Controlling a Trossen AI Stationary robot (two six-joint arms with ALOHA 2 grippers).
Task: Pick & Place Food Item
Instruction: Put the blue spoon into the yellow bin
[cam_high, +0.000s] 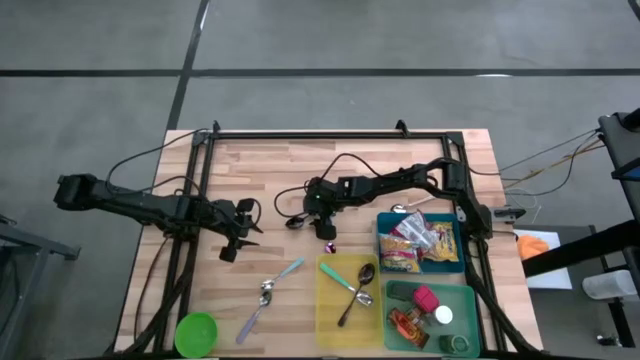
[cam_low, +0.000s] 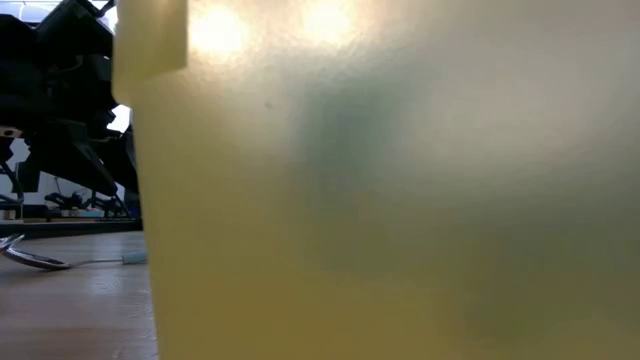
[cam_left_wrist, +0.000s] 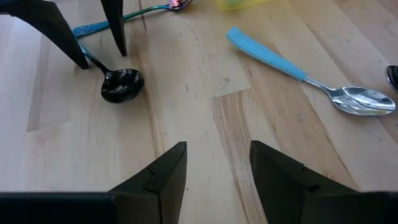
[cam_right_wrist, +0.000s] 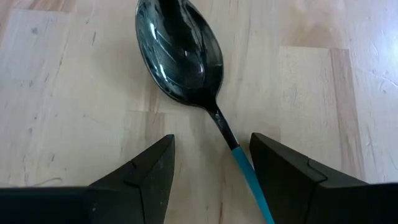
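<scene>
Black spoon (cam_right_wrist: 180, 56): flat on table, ungrasped
Right gripper (cam_right_wrist: 211, 163): released, straddling spoon neck
Left gripper (cam_left_wrist: 217, 167): released, empty, near spoon
Progress: grasp, placement pending

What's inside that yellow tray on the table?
In the yellow tray lie two spoons: a dark-bowled spoon crossing a green-handled spoon. Anything beneath them is hidden; the rest of its floor looks bare.

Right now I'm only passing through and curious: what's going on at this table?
The right claw, fingers open, hangs low over a black spoon with a teal handle lying on the wooden table, its neck between the fingers, not gripped. The left claw, also open and empty, waits over bare wood near a blue-handled spoon. Food packets sit untouched in the blue tray.
</scene>
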